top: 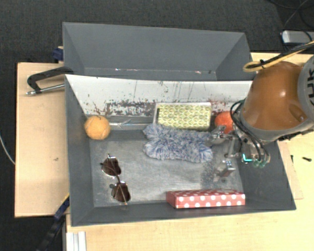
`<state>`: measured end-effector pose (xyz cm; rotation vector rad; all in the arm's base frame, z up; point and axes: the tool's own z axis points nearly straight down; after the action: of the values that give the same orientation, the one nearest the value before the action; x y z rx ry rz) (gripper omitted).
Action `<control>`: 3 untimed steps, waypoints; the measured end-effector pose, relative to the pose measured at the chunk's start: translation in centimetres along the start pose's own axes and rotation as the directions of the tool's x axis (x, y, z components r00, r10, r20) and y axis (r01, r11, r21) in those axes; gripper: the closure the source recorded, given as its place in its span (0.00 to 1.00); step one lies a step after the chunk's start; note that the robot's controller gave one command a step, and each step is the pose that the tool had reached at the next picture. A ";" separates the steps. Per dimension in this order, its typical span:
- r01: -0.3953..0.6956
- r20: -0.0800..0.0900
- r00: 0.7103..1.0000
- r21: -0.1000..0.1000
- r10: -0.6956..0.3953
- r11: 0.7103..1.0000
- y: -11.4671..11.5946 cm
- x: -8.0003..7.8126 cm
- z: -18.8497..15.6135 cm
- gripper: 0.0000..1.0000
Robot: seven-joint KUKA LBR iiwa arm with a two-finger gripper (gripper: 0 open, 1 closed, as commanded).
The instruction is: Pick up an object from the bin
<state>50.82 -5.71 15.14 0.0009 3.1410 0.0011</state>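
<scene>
Claw (226, 163) low at right of bin (77, 161), spread or pressed unclear; beside shaggy blue-grey duster (175, 144), perhaps touching.

a fluffy blue-grey duster (175, 144) lies crumpled on the floor of the bin (162, 179), mid-way across and nearer the back wall, its right end just beside the tool (226, 163). behind it a yellow-green patterned box (183, 116) lies flat against the back wall. a red-orange ball (223, 121) sits at that box's right end, partly hidden. a pale orange ball (97, 127) rests near the back left corner. dark sunglasses (115, 179) lie folded open near the front left corner. a long red box with white dots (205, 198) lies along the front edge, towards the right.
</scene>
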 end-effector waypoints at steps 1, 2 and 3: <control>0.001 0.002 1.000 0.000 -0.001 1.000 0.0 -0.1 0.0 0.00; 0.296 0.008 0.955 0.001 -0.296 0.955 1.1 -6.9 6.6 1.00; 0.296 0.008 0.955 0.001 -0.296 0.955 1.0 -6.9 6.6 1.00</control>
<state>57.74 -4.66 8.59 -0.4678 3.0972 0.0008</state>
